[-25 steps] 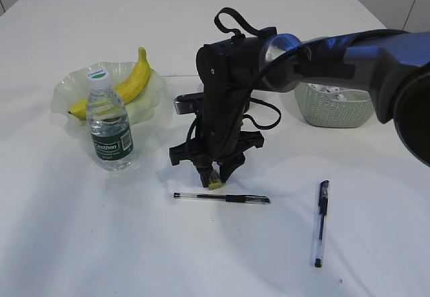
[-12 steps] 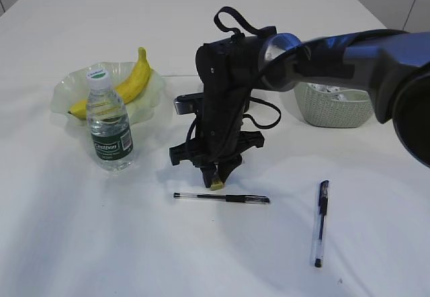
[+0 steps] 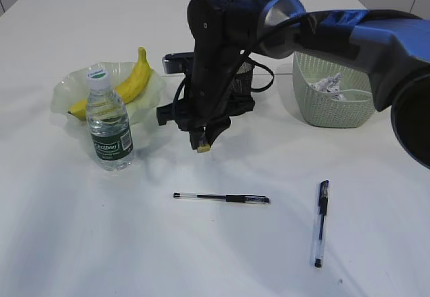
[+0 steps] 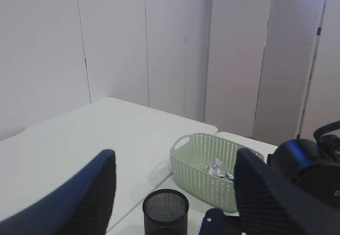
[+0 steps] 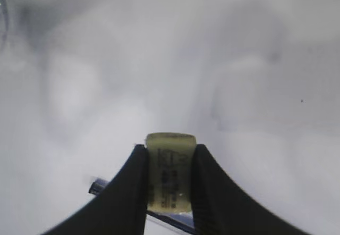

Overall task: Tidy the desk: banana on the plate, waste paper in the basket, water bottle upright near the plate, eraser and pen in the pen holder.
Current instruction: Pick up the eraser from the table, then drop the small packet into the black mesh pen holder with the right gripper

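With the right tool (image 3: 203, 142) clamped on the eraser (image 5: 170, 171), carry it right and far, centre it over the pen holder (image 4: 165, 212), then release.

Count of items visible on desk:

- Pens: 2. One black pen (image 3: 222, 198) lying near centre; one black-capped pen (image 3: 320, 222) lying to its right, well apart.
- Eraser (image 5: 170, 173): 1, yellowish, printed label.
- Banana (image 3: 129, 84): 1.
- Plate (image 3: 67, 90): 1, pale green, wavy rim.
- Water bottle (image 3: 109, 121): 1, upright.
- Basket (image 3: 336, 112): 1, pale green, woven.
- Waste paper (image 3: 328, 84): 1 crumpled clump seen in basket; separate pieces cannot be told apart.
- Pen holder (image 4: 165, 211): 1, black mesh.
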You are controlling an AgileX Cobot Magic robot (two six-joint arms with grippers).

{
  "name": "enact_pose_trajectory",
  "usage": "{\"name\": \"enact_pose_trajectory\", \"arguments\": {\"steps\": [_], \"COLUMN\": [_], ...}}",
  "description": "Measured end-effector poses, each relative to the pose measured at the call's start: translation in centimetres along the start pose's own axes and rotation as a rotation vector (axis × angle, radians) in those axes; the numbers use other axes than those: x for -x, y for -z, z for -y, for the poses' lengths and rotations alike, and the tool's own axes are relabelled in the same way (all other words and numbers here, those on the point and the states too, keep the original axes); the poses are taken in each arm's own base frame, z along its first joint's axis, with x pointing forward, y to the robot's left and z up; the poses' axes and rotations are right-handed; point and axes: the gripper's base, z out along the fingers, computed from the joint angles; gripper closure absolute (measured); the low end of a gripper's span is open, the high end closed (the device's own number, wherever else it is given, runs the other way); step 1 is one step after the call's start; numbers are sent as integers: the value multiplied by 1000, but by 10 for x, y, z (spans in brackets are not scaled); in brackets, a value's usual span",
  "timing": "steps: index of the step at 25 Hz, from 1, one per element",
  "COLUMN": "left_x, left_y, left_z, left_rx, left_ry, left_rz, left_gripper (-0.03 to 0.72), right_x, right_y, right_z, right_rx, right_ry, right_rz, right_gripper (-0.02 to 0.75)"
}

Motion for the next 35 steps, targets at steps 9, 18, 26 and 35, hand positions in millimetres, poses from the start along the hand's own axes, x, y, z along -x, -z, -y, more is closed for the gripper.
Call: {"name": "enact_pose_trajectory", "arguments": {"steps": [9, 18, 26, 35], "left_x": [0, 0, 0, 0], "left_y": [0, 0, 0, 0], "left_z": [0, 0, 0, 0], "left_rx": [0, 0, 0, 0], "left_ry": [0, 0, 0, 29], "left_rz": [0, 0, 0, 0], "left_gripper": [212, 221, 223, 224], "right_x": [25, 41, 50, 62], "right_y": [50, 91, 101, 106], "right_z": [-1, 8, 26, 68], "right_rx": [-48, -175, -210, -228], "right_ry": [35, 67, 29, -48], "right_rz": [186, 368, 436, 499], "right_gripper": [573, 573, 574, 574]}}
